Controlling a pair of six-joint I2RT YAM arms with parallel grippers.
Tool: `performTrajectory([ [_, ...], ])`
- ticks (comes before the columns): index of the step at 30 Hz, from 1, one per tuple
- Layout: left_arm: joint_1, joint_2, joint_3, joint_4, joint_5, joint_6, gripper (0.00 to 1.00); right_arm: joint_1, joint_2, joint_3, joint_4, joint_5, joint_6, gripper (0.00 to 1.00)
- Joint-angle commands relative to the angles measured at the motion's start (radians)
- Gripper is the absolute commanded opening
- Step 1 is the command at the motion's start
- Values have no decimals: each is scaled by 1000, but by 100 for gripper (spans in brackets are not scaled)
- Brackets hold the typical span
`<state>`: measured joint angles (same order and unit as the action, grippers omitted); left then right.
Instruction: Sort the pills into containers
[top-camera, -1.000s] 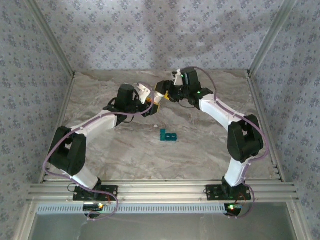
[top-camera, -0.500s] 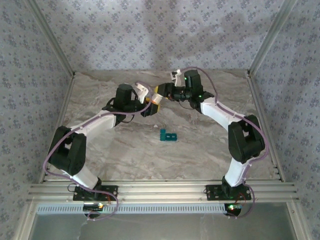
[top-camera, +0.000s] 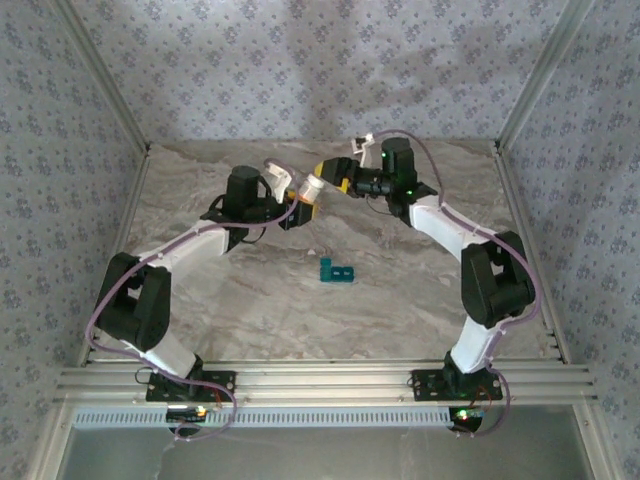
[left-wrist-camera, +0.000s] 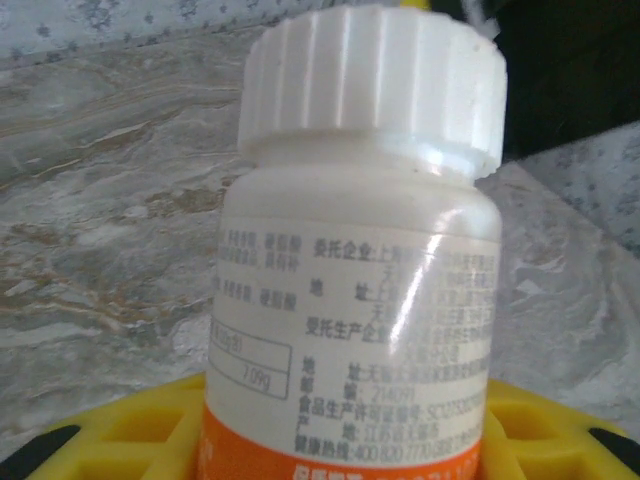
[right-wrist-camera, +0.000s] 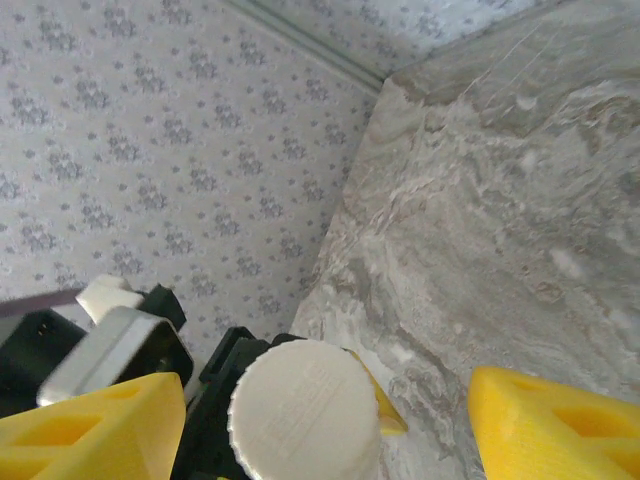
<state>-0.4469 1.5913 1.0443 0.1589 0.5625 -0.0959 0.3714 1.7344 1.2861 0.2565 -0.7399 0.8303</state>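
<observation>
Step in hand: as I judge it, getting the cap off the bottle, held above the counter, before any sorting.
Left pincer: clamped on the lower body of the white bottle, its yellow fingers pressed to either side of the orange band.
Right pincer: at about 2 o'clock from the bottle in the top view, jaws apart, one yellow finger on each side of the ribbed cap and neither touching it.
Containers: teal strip lying on the counter between 5 and 6 o'clock from the bottle, well apart from both pincers.
Doing it well: centre the cap between the right fingers, close on the ribbed rim rather than the shoulder below it, then twist while the left grip stays firm.
Care: keep the mouth up so nothing spills; lift the cap straight off along the bottle's axis.
</observation>
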Motion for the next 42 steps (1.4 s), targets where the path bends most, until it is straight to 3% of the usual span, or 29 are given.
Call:
performTrajectory([
  [1,-15,-52,22,-39,-82,89,0,-19,-53,18,-108,88,50,76],
  [5,-38,-49,35,-74,-135,141,0,-20,-46,38,-197,160,68,81],
  [13,-59,-35,47,-88,-154,154,0,7,-10,69,-226,164,84,81],
  [42,-80,7,71,-88,-149,150,0,75,24,112,-267,147,55,69],
])
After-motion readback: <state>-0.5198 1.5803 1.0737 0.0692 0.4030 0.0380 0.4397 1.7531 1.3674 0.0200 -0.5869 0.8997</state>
